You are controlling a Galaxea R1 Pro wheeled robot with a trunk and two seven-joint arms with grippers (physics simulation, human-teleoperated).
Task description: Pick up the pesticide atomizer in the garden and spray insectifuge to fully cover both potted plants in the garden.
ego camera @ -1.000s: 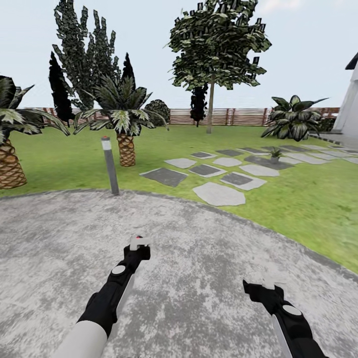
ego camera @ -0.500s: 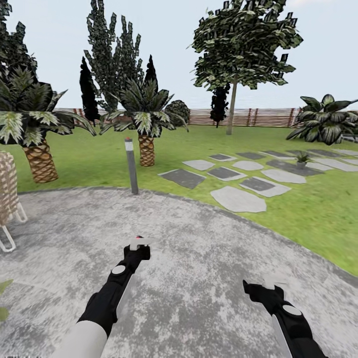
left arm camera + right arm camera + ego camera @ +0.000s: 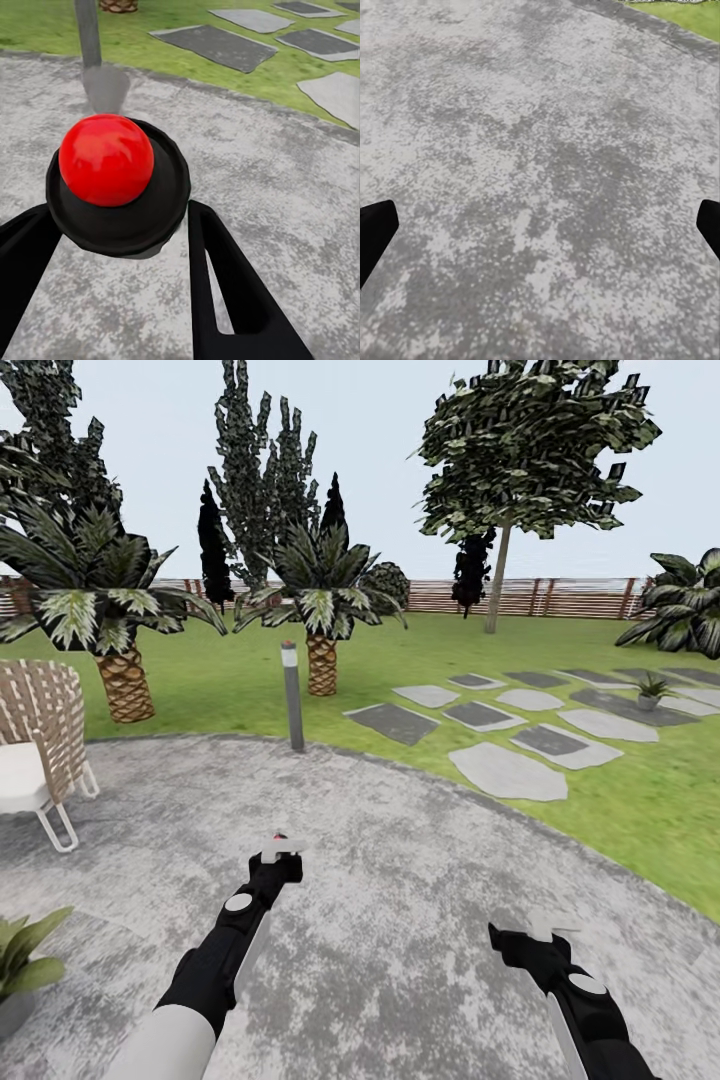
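Grey speckled paving of the round patio [image 3: 420, 880] lies under both arms, with green lawn [image 3: 620, 800] beyond its curved edge. At the patio's left edge stands a woven chair [image 3: 38, 755] with a white seat, and at its near left edge the broad light-green leaves of one potted plant [image 3: 22, 958] show, its pot mostly cut off. A grey bollard lamp [image 3: 292, 695] rises at the patio's far edge, with two palms [image 3: 318, 610] on the grass behind it.

The left gripper [image 3: 281, 857] is clamped on the pesticide atomizer [image 3: 281, 849]: the whitish trigger head with its red spot sticks up from the black fingers in the head view, and the left wrist view has the red nozzle [image 3: 106, 159] on its dark cap seated between the two fingers [image 3: 225, 285]. So the pick-up looks done.

The right gripper [image 3: 535, 938] hangs low over bare paving, carrying nothing; the right wrist view has its fingertips [image 3: 375, 232] spread wide at either side.

Farther right, grey stepping slabs [image 3: 510, 770] cross the lawn, and the second potted plant [image 3: 652, 689], narrow and spiky, sits among the far slabs toward the right, in front of the brown slatted fence [image 3: 580, 598].

No spray shows on either plant, as far as I can judge. Both still want covering; the near one by the patio's left edge seems the handier start, the far one calls for a drive.
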